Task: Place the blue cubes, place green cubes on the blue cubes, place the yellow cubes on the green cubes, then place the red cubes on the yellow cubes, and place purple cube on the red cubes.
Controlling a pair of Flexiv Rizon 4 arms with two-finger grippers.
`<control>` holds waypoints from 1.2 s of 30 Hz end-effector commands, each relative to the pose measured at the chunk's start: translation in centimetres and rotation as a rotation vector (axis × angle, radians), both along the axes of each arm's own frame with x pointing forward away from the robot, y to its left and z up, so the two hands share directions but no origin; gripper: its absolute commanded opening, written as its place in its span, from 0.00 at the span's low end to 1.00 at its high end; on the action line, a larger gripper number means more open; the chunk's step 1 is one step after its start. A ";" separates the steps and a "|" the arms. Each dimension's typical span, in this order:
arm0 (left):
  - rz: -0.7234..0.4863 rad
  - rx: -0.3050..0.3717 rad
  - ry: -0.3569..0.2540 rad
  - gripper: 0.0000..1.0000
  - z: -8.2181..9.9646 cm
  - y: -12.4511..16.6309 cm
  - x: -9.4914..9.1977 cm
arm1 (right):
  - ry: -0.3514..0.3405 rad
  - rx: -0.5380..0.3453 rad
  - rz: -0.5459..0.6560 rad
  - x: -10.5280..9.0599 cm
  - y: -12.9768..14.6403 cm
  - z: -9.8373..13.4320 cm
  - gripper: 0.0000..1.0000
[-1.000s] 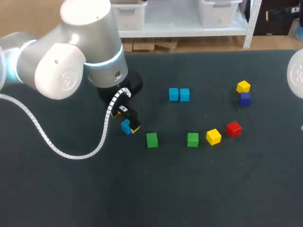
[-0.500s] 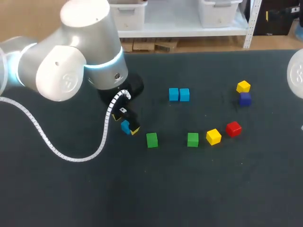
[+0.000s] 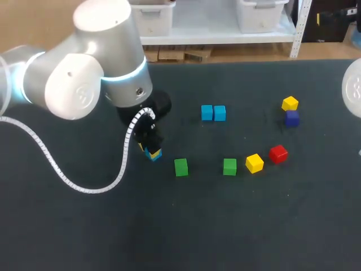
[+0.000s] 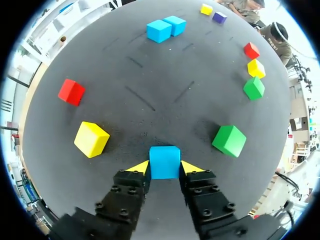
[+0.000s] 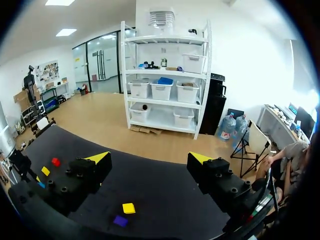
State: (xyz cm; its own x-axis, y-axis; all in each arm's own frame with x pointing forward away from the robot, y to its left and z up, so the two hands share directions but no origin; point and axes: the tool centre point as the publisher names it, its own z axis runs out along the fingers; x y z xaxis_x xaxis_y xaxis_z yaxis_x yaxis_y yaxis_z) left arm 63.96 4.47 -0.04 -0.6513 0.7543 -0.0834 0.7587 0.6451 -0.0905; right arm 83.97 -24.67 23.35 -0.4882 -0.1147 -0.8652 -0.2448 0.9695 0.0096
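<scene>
Blue cube (image 4: 165, 159) being pinched by the left pincer (image 4: 165, 168) on the dark tabletop (image 3: 237, 226).
Right pincer (image 5: 149, 159) is hovering spread wide above a yellow cube (image 5: 129, 208) and a purple cube (image 5: 120, 220).

Head overhead, left wrist low, right wrist high, table (image 3: 186, 226) shared

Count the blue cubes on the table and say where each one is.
3. Two blue cubes sit side by side midway across the table; the third blue cube is gripped between the fingers of the left gripper. The left arm could hide more.
</scene>
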 end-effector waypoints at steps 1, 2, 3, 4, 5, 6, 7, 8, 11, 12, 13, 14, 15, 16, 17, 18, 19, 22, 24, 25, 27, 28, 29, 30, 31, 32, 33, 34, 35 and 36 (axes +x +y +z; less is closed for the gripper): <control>-0.007 0.006 -0.003 0.00 -0.1 0.1 0.4 | 0.000 0.000 0.002 0.0 -0.1 0.0 1.00; -0.013 0.015 -0.012 0.00 0.1 0.1 0.4 | 0.000 0.000 0.002 0.0 -0.1 0.0 1.00; -0.022 0.023 -0.022 0.00 0.3 0.1 0.3 | 0.000 0.000 0.002 0.0 -0.1 0.0 1.00; -0.034 0.027 -0.030 0.00 0.6 0.1 0.3 | 0.000 0.000 0.002 0.0 -0.1 0.0 1.00; -0.049 0.031 -0.037 0.00 1.0 0.2 0.2 | 0.000 0.000 0.002 0.0 -0.1 0.0 1.00; -0.065 0.034 -0.048 0.00 1.5 0.2 0.2 | 0.000 0.000 0.002 0.0 -0.1 0.0 1.00; -0.073 0.034 -0.057 0.00 1.9 0.4 0.3 | 0.000 0.000 0.002 0.0 -0.1 0.0 1.00; -0.083 0.037 -0.070 0.00 2.4 0.6 0.5 | 0.000 0.000 0.002 0.0 -0.1 0.0 1.00; -0.112 0.035 -0.106 0.00 3.9 1.4 1.0 | 0.000 0.000 0.002 0.0 -0.1 0.0 1.00; -0.122 0.032 -0.116 0.00 4.4 1.7 1.2 | 0.000 0.000 0.002 0.0 -0.1 0.0 1.00; -0.132 0.031 -0.129 0.00 5.0 1.9 1.5 | 0.000 0.000 0.002 0.0 -0.1 0.0 1.00; -0.153 0.027 -0.145 0.00 5.5 2.2 1.8 | 0.000 0.000 0.002 0.0 -0.1 0.0 1.00; -0.165 0.021 -0.151 0.00 6.1 2.3 2.0 | 0.000 0.000 0.002 0.0 -0.1 0.0 1.00; -0.178 0.016 -0.157 0.00 6.7 2.4 2.2 | 0.000 0.000 0.002 0.0 -0.1 0.0 1.00; -0.197 0.017 -0.164 0.00 7.2 2.4 2.5 | 0.000 0.000 0.002 0.0 -0.1 0.0 1.00; -0.221 0.017 -0.169 0.00 7.6 2.4 2.6 | 0.000 0.000 0.002 0.0 -0.1 0.0 1.00; -0.244 0.013 -0.170 0.00 8.2 2.4 2.9 | 0.000 0.000 0.002 0.0 -0.1 0.0 1.00; -0.295 0.004 -0.168 0.00 9.1 2.1 3.3 | 0.000 0.000 0.002 0.0 -0.1 0.0 1.00; -0.318 -0.002 -0.176 0.00 9.5 2.0 3.8 | 0.000 0.000 0.002 0.0 -0.1 0.0 1.00; -0.334 -0.003 -0.180 0.00 9.5 1.9 4.0 | 0.000 0.000 0.002 0.0 -0.1 0.0 1.00; -0.336 -0.006 -0.181 0.00 9.7 1.8 4.7 | 0.000 0.000 0.002 0.0 -0.1 0.0 1.00; -0.339 -0.005 -0.190 0.00 9.7 1.8 5.1 | 0.000 0.000 0.002 0.0 -0.1 0.0 1.00; -0.342 -0.006 -0.192 0.00 9.7 1.7 5.4 | 0.000 0.000 0.002 0.0 -0.1 0.0 1.00; -0.347 -0.010 -0.190 0.00 9.8 1.6 5.7 | 0.000 0.000 0.002 0.0 -0.1 0.0 1.00; -0.348 -0.011 -0.191 0.00 9.8 1.5 6.0 | 0.000 0.000 0.002 0.0 -0.1 0.0 1.00; -0.363 -0.005 -0.199 0.00 9.9 1.5 6.4 | 0.000 0.000 0.002 0.0 -0.1 0.0 1.00; -0.363 -0.006 -0.199 0.00 10.0 1.4 6.7 | 0.000 0.000 0.002 0.0 -0.1 0.0 1.00; -0.363 -0.006 -0.199 0.00 10.1 1.3 7.1 | 0.000 0.000 0.002 0.0 -0.1 0.0 1.00; -0.366 -0.002 -0.204 0.00 10.1 1.3 7.6 | 0.000 0.000 0.002 0.0 -0.1 0.0 1.00; -0.374 0.007 -0.211 0.00 10.1 1.3 8.1 | 0.000 0.000 0.002 0.0 -0.1 0.0 1.00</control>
State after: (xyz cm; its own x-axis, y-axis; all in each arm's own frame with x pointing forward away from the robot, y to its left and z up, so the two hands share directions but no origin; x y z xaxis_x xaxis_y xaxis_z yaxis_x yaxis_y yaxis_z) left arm 70.57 6.24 10.09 -0.3065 0.9306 -0.2002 0.9377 0.3313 0.1047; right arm 83.97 -24.67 23.35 -0.4882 -0.1147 -0.8652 -0.2448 0.9695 0.0096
